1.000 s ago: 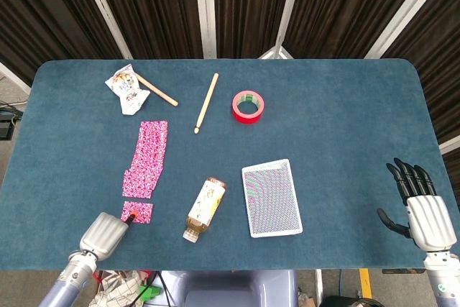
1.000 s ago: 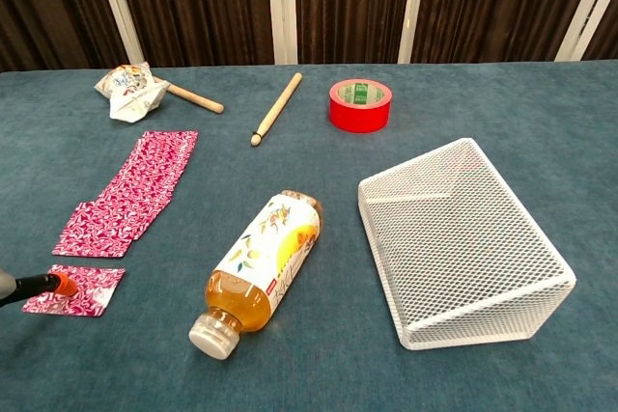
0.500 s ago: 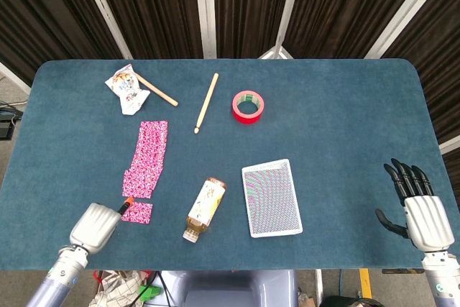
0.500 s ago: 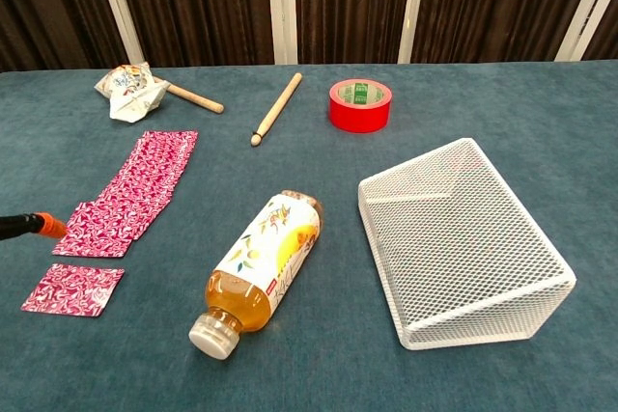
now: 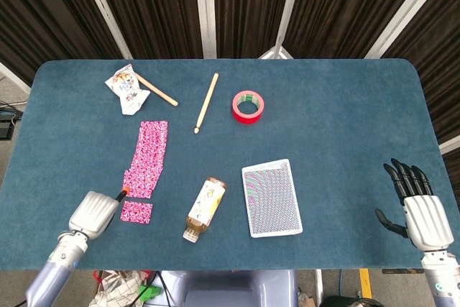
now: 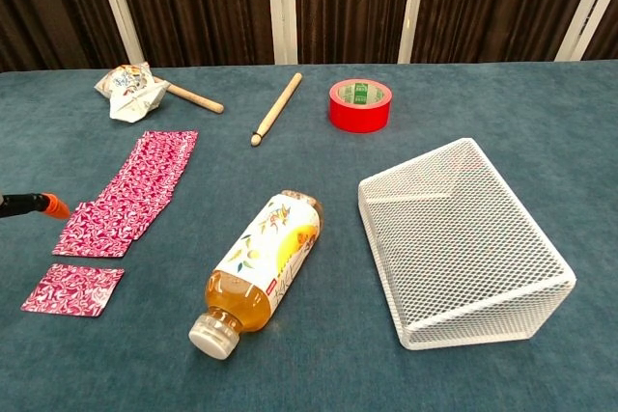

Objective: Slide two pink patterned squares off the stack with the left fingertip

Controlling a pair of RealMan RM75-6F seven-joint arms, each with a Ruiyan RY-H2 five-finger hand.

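A fanned stack of pink patterned squares (image 5: 147, 156) (image 6: 130, 195) lies on the left of the blue table. One pink square (image 5: 136, 212) (image 6: 74, 289) lies apart, just nearer than the stack's front end. My left hand (image 5: 92, 213) hovers at the table's front left, one finger stretched out; its orange fingertip (image 5: 122, 194) (image 6: 53, 206) sits by the stack's near left corner, and I cannot tell if it touches. My right hand (image 5: 420, 210) is over the table's front right, fingers spread, holding nothing.
A bottle (image 5: 204, 208) (image 6: 259, 271) lies on its side right of the squares. A white mesh basket (image 5: 272, 198) (image 6: 462, 238) lies tipped over beside it. Red tape roll (image 5: 248, 106), two wooden sticks (image 5: 206, 103) (image 5: 156, 89) and a crumpled wrapper (image 5: 126, 88) sit farther back.
My left fingertip has left the separated pink square and moved away from me to the stack's near left corner. The separated square stays where it was. The right hand barely moved.
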